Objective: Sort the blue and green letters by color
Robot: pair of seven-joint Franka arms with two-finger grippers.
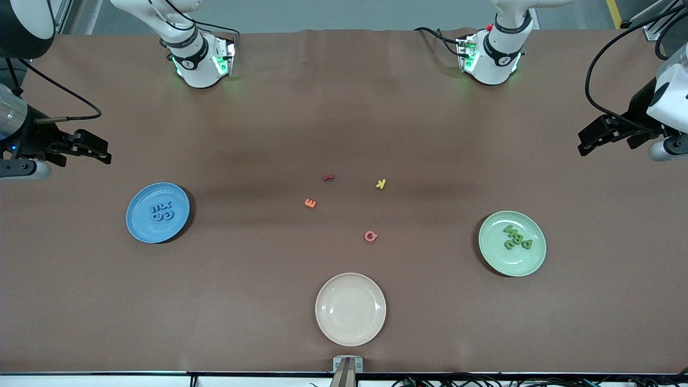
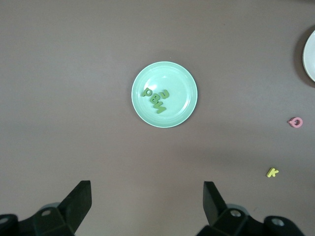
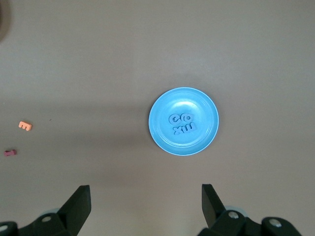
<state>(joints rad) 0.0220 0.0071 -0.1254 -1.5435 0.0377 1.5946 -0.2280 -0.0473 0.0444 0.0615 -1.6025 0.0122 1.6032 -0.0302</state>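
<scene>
Left gripper (image 1: 591,141) and right gripper (image 1: 97,150) both spread wide and empty, raised over the brown table (image 1: 344,107) at its ends, blue letters (image 1: 161,211) clustered on blue plate (image 1: 135,226), green letters (image 1: 517,237) on green plate (image 1: 490,252), cream plate (image 1: 350,328) at the table's near edge.

**A robotics lab bench, seen from my post**

I work in a robotics lab, and the surroundings say so plainly. My two white arm bases (image 1: 199,59) are bolted at the edge of a wide bench (image 1: 269,134) covered in a plain brown mat, with green status lights glowing on their mounts. Black cables (image 1: 607,59) loop across the corner of the bench, and more wiring runs along its front edge. A camera bracket (image 1: 347,368) is clamped at the middle of that edge. Grey industrial flooring with a yellow safety stripe (image 1: 613,12) shows past the bases.
</scene>
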